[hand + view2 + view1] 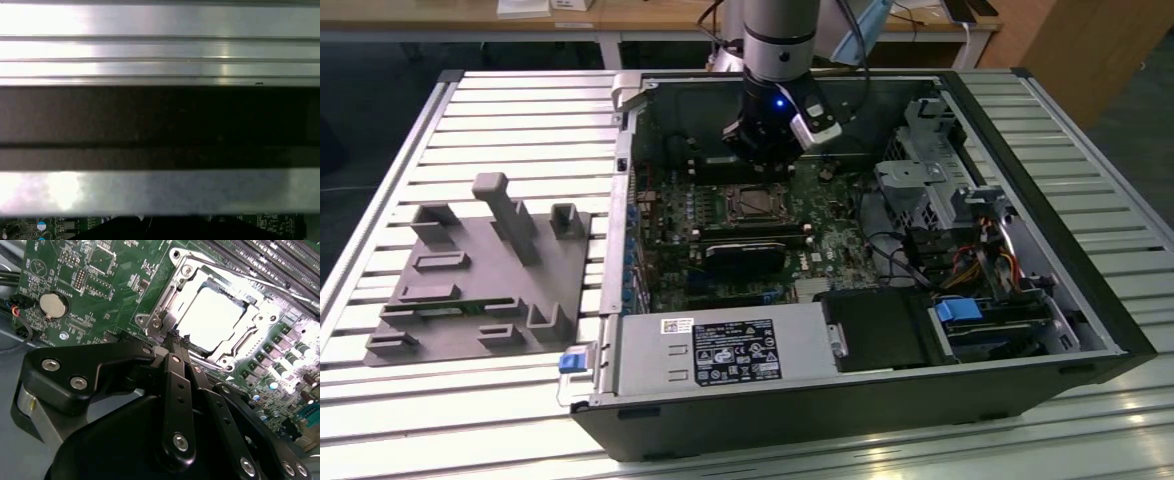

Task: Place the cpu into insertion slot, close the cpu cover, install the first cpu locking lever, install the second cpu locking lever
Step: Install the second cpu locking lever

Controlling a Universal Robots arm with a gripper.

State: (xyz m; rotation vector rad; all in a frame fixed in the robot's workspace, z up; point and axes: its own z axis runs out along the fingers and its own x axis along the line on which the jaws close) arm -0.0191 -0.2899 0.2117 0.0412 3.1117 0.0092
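The cpu [212,315], a bright silver square, lies in the insertion slot [754,204] on the green board. The cpu cover [250,327], a silvery frame, lies flat around it. In the second wrist view my gripper [176,337] is shut, its black fingers [177,385] pressed together with nothing seen between them. Their tips sit at the slot's edge, by a screwed corner of the frame [156,322]. In the exterior view the gripper [765,158] hangs just behind the slot inside the open computer case. I cannot make out the locking levers.
Long black memory slots [280,265] run beside the slot. A coin battery [53,305] sits on the board. The case [1067,330] holds a drive cage, cables and a power supply [720,352]. A grey fixture [480,270] stands on the slatted table at the exterior view's left.
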